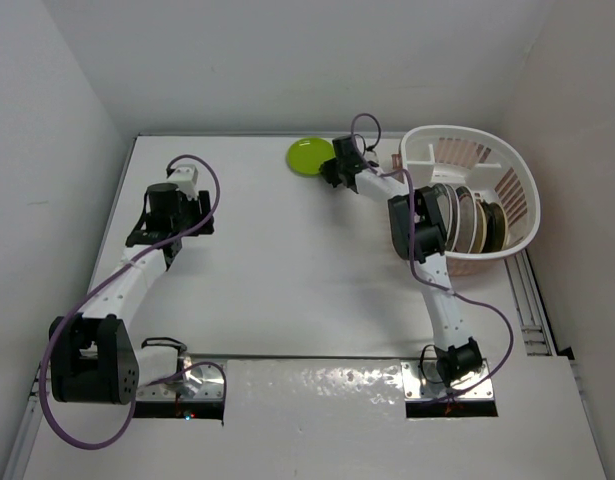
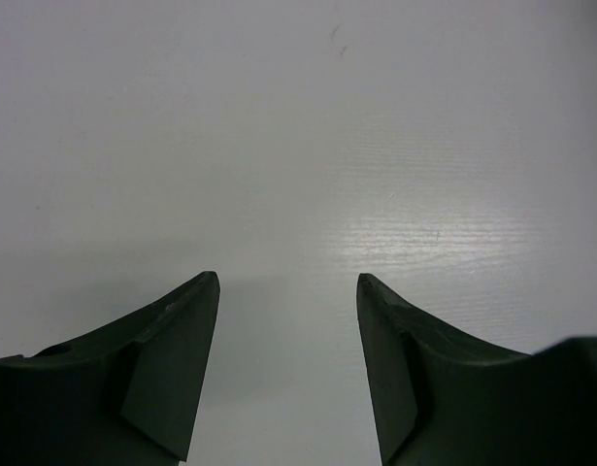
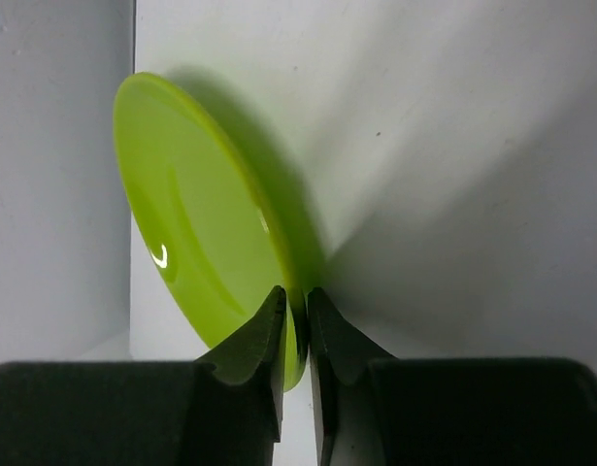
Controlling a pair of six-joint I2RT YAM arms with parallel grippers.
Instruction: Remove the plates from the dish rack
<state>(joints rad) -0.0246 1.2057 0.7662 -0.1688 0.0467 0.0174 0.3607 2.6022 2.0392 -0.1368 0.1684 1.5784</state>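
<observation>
The right gripper point(image 3: 296, 296) is clamped on the rim of the small, round, lime-green plate point(image 3: 191, 223). It holds the plate at about 12 o'clock on the matte white table point(image 1: 287, 290), close to the back wall. Judging by that position, the step in hand is setting the plate down.

To do it well, the arm should bring the plate's underside level with the tabletop before the jaws part. A glossy, thin-lipped plate pinched at only one point can pivot or skid if dropped. Whether its far edge already touches the surface cannot quite be told from the wrist view, so the descent should be slow. The fingers should then open only a little and back out along the plate's plane towards 4 o'clock.

The white plastic oval dish rack point(image 1: 524, 185) sits at 2 o'clock on a salmon-pink base, with slotted walls. About six more plates point(image 1: 475, 222) stand on edge inside it (packed close, rims up).

The left gripper point(image 2: 288, 282) waits at 9 o'clock over bare table, its dark wedge-shaped fingers point(image 2: 172, 369) spread apart and holding nothing.
</observation>
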